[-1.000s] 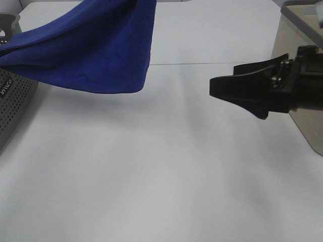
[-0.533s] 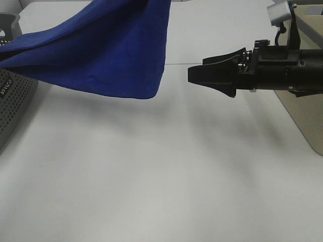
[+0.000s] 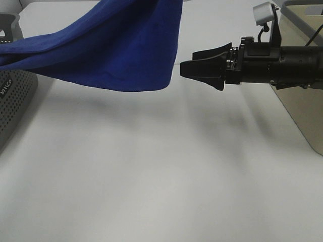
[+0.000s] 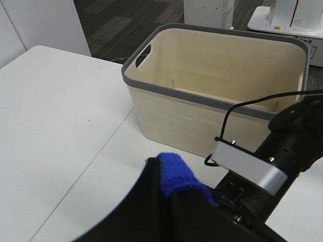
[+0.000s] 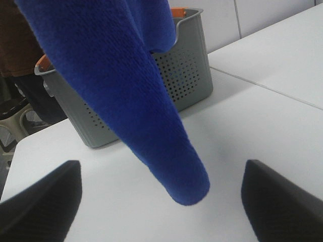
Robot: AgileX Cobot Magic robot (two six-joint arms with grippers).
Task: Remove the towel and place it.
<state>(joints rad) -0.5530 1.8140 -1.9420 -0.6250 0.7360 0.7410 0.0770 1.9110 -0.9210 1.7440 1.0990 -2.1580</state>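
- The room lay beyond both claws. In the left wrist view a dark floor [image 4: 126, 20] and white furniture showed past the table's far edge.
- The table [image 3: 151, 176] spread white and matte beneath the right claw [image 3: 189, 63]. A thin seam crossed it at about the claw's level in the high view. The open stretch below and ahead of the tips looked roomy enough to lay a cloth flat.
- The towel [image 3: 116, 50] hung in the air, off the table. It was held up by the left claw [image 4: 166, 186], which was clamped on a fold of blue nap and sat out of frame in the high view.
- The towel ran from that raised pinch down toward the right claw, and its left part spread out above the grey basket [image 3: 15, 96], clear of the rim. Its free lower corner dangled straight ahead of the right claw's tips, near them but not touching.
- The perforated grey basket stood well ahead of the right claw, past the towel. The cream basket [image 3: 303, 101] sat behind that claw, beside its arm, and looked empty as far as the left wrist view showed.
- The right claw held nothing. Its jaws were spread wide and aimed level along the table — in its own wrist view the two fingers framed the hanging corner.
- The right arm was the nearer one to that loose corner. The next move was probably a short advance straight ahead, then a close on the corner. The soft corner could sway or fold away from the pads.
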